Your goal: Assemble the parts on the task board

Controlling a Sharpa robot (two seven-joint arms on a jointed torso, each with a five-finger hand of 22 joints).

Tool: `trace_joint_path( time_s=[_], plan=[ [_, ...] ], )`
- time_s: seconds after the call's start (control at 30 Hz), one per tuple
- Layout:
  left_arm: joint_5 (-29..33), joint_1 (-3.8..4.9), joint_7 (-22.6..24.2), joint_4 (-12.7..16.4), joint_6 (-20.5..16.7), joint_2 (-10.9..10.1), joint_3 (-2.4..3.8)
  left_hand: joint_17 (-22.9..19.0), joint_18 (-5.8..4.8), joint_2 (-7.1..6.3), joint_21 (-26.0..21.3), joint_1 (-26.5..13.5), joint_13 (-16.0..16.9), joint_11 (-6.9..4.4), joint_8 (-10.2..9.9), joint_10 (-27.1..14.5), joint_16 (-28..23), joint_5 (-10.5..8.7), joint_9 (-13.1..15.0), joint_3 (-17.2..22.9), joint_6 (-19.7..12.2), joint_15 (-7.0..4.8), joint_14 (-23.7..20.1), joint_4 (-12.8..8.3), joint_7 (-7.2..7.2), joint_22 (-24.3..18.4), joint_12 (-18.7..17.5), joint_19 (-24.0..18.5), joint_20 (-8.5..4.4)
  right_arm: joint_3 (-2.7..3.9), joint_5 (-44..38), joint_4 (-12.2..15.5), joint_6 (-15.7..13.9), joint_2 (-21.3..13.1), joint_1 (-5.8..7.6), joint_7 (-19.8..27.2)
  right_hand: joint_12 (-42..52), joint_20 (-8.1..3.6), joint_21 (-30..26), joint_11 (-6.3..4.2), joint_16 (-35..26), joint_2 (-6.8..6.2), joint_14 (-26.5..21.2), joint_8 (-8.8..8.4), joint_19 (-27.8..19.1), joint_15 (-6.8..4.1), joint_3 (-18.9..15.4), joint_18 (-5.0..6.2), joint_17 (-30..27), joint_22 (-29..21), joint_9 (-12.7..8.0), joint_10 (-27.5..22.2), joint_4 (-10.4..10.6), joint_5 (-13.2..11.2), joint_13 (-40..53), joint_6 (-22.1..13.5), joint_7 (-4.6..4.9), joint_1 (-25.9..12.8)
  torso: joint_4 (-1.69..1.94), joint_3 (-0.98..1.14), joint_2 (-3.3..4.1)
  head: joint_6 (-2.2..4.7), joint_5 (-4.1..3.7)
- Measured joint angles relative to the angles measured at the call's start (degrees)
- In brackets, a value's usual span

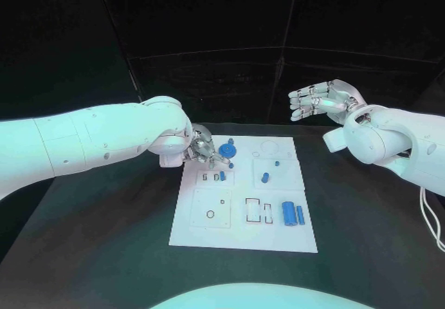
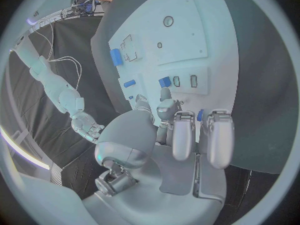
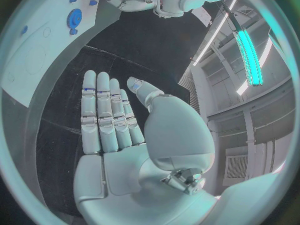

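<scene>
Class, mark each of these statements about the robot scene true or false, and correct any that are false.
1. The right robot hand is raised off the table with its fingers apart and holds nothing. True.
2. The left robot hand is at the far left corner of the task board. True.
3. A large blue cylinder lies on the board's near right part. True.
4. The task board is black and the table white. False: the board is white, the table black.
5. The right robot hand is pressing on the blue gear. False: the gear is by the left robot hand; the right one is away from the board.
</scene>
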Motion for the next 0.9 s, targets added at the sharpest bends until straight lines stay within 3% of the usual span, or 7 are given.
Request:
trace_joint_path(
  time_s=[0.37, 0.67, 0.77, 0.9],
  plan=[
    [-3.08, -0.06, -1.39, -3.0, 1.76, 3.15, 0.01, 0.0, 0.0, 0.27, 0.0, -0.27, 0.21, 0.0, 0.42, 0.0, -0.24, 0.0, 0.88, -0.27, -0.62, 0.0, 0.0, -0.05, 0.0, -0.01, 0.21, 0.0, 0.0, 0.0, -0.43, -0.02, -0.35, 0.4, 0.0, -0.11, -0.46, 0.19, -0.67, 0.0, -0.37, 0.0, 0.0, 0.0, 0.21, 0.0, -0.39, -0.01, 0.0, -0.34, 0.01, 0.0, 0.07, 1.18, -0.19, -0.38, 0.07, 0.0, 0.09, -0.08, 0.01, -0.42, -0.07],
    [-4.08, -0.68, -1.75, -5.42, 2.34, 5.38, 0.02, -0.01, 0.0, 0.27, -0.72, -0.26, -0.46, 0.33, 0.42, -1.17, -0.68, 0.0, 1.33, -0.52, -2.45, 0.0, 0.0, -0.3, 0.39, -0.01, 0.21, 0.0, 0.0, 0.0, -0.62, -0.16, -1.02, 0.64, 0.0, 0.12, -1.33, -0.01, -1.79, 0.22, -1.15, 0.0, -0.33, -0.21, 0.4, 0.33, -0.54, -0.01, -0.13, -0.72, 0.01, -0.22, 0.23, 2.03, -0.63, -0.68, 0.37, 0.0, 0.1, -0.08, 0.04, -0.72, -0.1],
    [-4.29, -0.98, -1.82, -5.98, 2.5, 5.8, 0.02, -0.01, 0.0, 0.3, -0.72, -0.23, -0.68, 0.85, -0.78, -1.7, -0.82, 0.0, 1.14, -0.64, -4.03, 0.0, 0.0, -0.43, 0.93, -0.01, -0.03, 0.0, 0.0, 0.0, -0.64, -0.17, -1.18, 0.71, 0.0, 0.2, -1.33, -0.01, -1.79, 0.22, -1.15, 0.0, -0.33, -0.21, 0.4, 0.33, -0.54, -0.01, -0.13, -0.72, 0.01, -0.22, 0.23, 2.03, -0.63, -0.68, 0.37, 0.0, 0.11, -0.1, 0.04, -0.81, -0.2],
    [-4.48, -1.37, -1.89, -6.41, 2.6, 6.2, 0.02, -0.01, 0.0, 0.58, -1.12, 0.05, -1.15, 1.87, -4.52, -2.71, -1.15, 0.0, -0.58, -0.98, -6.59, 1.06, 0.0, -0.76, 2.3, -0.01, -0.47, -0.02, 0.65, 0.0, -0.67, -0.22, -1.32, 0.86, 0.0, 0.29, -1.57, -0.01, -1.8, 0.22, -1.36, 0.0, -0.33, -0.21, 0.4, 0.33, -0.54, -0.01, -0.13, -0.72, 0.01, -0.22, 0.23, 2.04, -0.63, -0.68, 0.37, 0.0, 0.13, -0.12, 0.06, -0.95, -0.29]
  ],
)
